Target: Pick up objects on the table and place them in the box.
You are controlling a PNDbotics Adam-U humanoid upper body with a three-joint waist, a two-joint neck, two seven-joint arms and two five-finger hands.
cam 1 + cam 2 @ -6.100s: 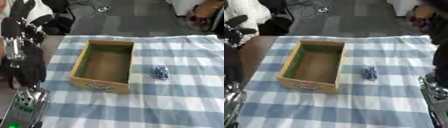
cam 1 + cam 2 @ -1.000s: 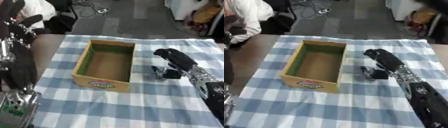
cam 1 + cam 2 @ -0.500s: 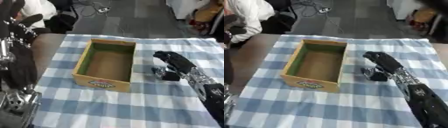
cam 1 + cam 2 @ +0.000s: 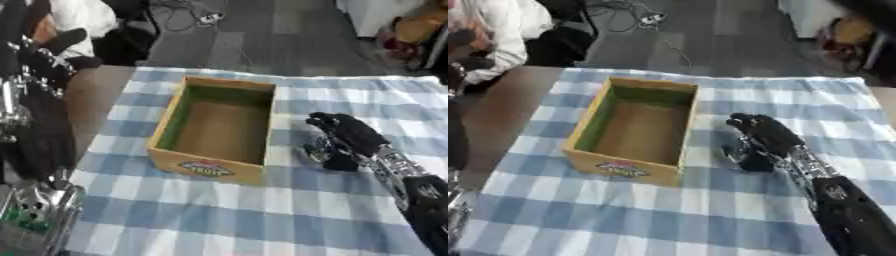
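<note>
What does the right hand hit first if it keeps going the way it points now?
Probably the box's near right wall. The right hand comes in from the lower right and points up-left, fingers curled over the small dark object beside the box. Depth is unclear, so it might pass over the rim.

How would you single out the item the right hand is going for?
Find the open cardboard box on the blue checked cloth. Just right of it, under the black right hand, lies a small dark, shiny object, the only loose item on the cloth.
</note>
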